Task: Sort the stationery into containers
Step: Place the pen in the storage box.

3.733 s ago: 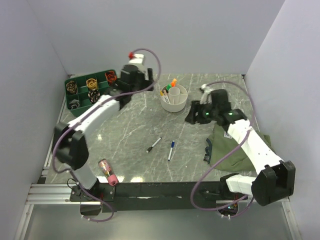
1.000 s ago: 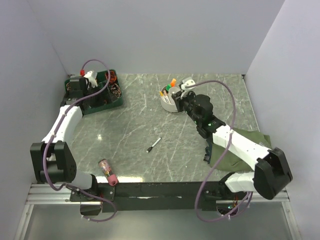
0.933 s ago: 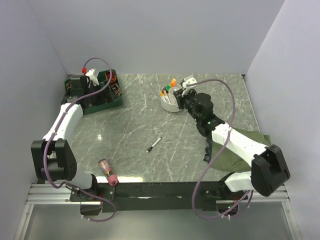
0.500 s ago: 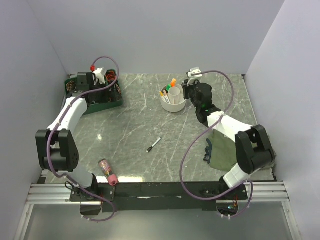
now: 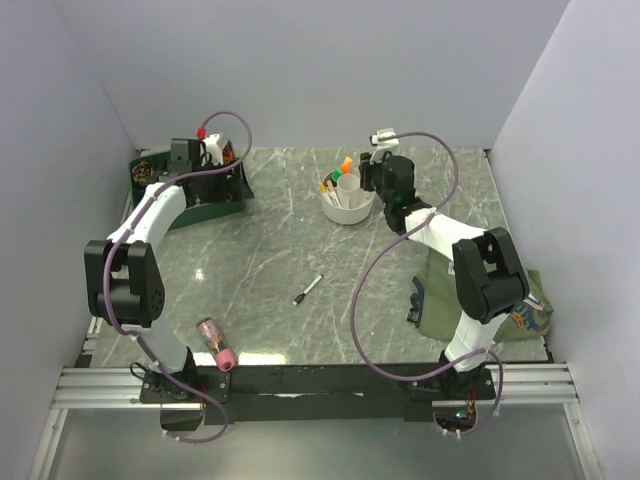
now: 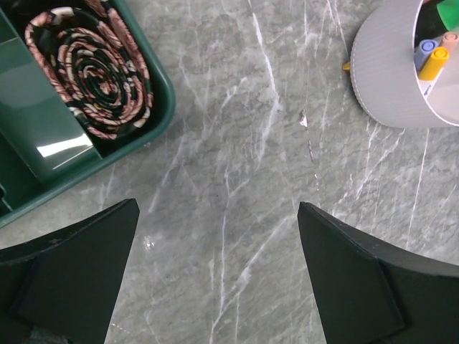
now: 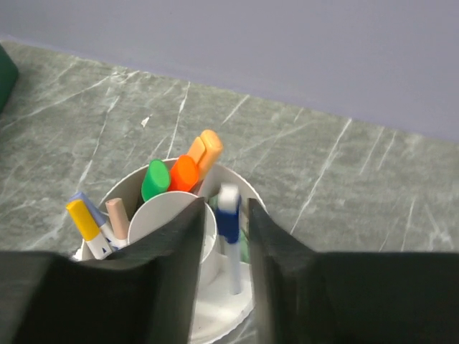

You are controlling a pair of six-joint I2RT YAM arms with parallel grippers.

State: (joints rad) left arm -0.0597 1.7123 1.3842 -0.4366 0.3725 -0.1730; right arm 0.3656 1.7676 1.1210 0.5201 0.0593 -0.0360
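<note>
**Right gripper (image 7: 225, 208) is hovering over the bowl (image 5: 345, 215), jaws a little apart around a blue-capped pen (image 7: 229, 215).**
The pen is standing upright in a bowl compartment just beside the central cup (image 7: 168, 215), seemingly clear of both jaws. Green (image 7: 154, 179), orange (image 7: 185, 172), yellow (image 7: 84, 218) and tan (image 7: 117, 215) markers are sitting in other compartments. A black pen (image 5: 308, 289) and a pink-capped bottle (image 5: 216, 344) are lying on the table (image 5: 260, 250), well apart from the bowl. The left gripper (image 6: 216, 208) is hanging wide open and empty between the tray (image 6: 50, 136) and the bowl.
</note>
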